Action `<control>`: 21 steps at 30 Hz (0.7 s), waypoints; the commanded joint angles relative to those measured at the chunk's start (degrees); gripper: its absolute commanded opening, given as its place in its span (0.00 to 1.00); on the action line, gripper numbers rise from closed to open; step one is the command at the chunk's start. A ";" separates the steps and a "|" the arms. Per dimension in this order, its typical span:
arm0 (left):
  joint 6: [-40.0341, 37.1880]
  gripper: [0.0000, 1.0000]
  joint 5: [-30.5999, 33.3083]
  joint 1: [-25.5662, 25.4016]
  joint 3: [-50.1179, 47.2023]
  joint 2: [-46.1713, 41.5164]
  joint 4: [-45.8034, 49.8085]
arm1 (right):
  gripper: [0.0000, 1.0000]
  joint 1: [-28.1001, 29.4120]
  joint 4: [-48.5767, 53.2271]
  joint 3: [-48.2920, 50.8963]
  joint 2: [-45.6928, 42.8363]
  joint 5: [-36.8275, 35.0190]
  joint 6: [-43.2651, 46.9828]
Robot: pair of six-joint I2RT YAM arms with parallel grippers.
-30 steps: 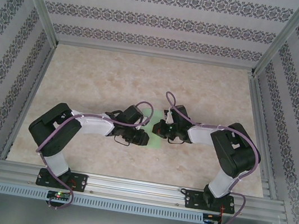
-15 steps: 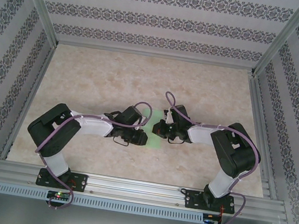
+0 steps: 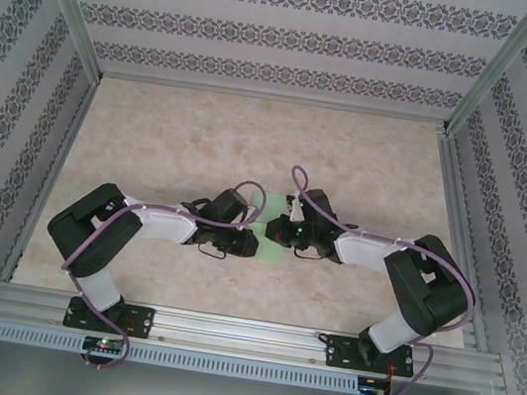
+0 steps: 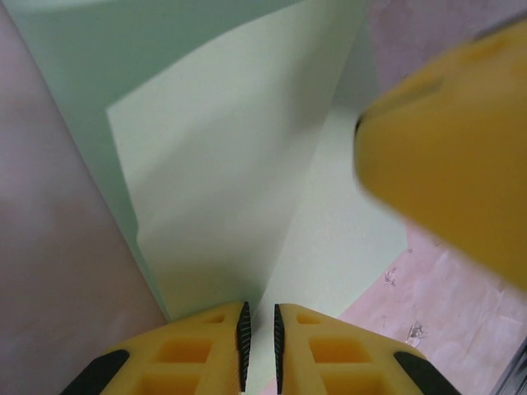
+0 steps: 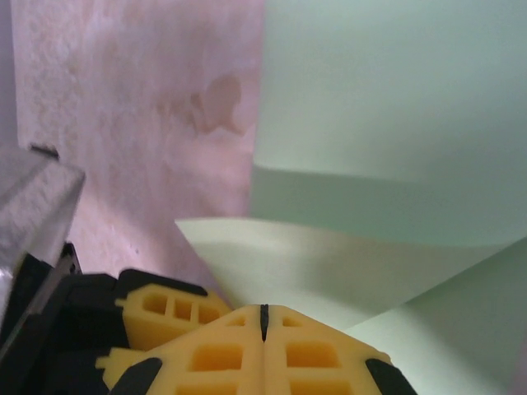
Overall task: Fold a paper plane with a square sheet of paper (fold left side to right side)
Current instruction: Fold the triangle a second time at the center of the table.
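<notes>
The two arms meet near the middle of the marbled bench (image 3: 203, 138), and the square sheet of paper (image 3: 274, 255) lies between and under their wrists, with pale green showing beyond and nearer than the two heads. The left gripper (image 3: 256, 245) reaches in from the left and the right gripper (image 3: 276, 230) from the right, their tips close together over the sheet. In the left wrist view the left gripper (image 4: 259, 311) has its yellow fingers (image 4: 198, 354) drawn almost together, with a thin slit between the black pads; a raised, brightly lit flap of the square sheet of paper (image 4: 222, 164) runs down into that slit, so the gripper appears to be nipping the flap's edge. One of the right gripper's fingers (image 4: 445, 148) hangs blurred at the right, above the paper. In the right wrist view the right gripper (image 5: 263, 309) is pressed fully together, and a lifted fold of the sheet (image 5: 370, 99) reaches its tips; I cannot tell whether paper is caught between them. The pink bench (image 5: 123, 123) shows to the left.
</notes>
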State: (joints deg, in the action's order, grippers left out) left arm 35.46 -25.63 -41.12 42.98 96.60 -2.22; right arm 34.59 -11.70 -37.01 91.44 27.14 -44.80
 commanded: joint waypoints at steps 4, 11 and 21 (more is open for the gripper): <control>-0.33 0.20 1.22 0.19 -1.11 1.75 4.36 | 0.00 2.03 -1.81 -0.72 2.66 -2.33 0.27; -0.31 0.20 1.86 0.17 -0.78 1.75 5.06 | 0.00 2.94 -1.49 -1.74 4.79 -2.82 0.84; -0.56 0.20 2.75 0.17 -1.00 2.28 6.17 | 0.00 2.63 4.47 -3.03 6.06 -7.62 5.50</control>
State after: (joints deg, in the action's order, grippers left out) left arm 35.42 -25.23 -41.12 43.05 96.71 -2.02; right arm 37.01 -10.68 -38.98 97.03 23.53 -42.39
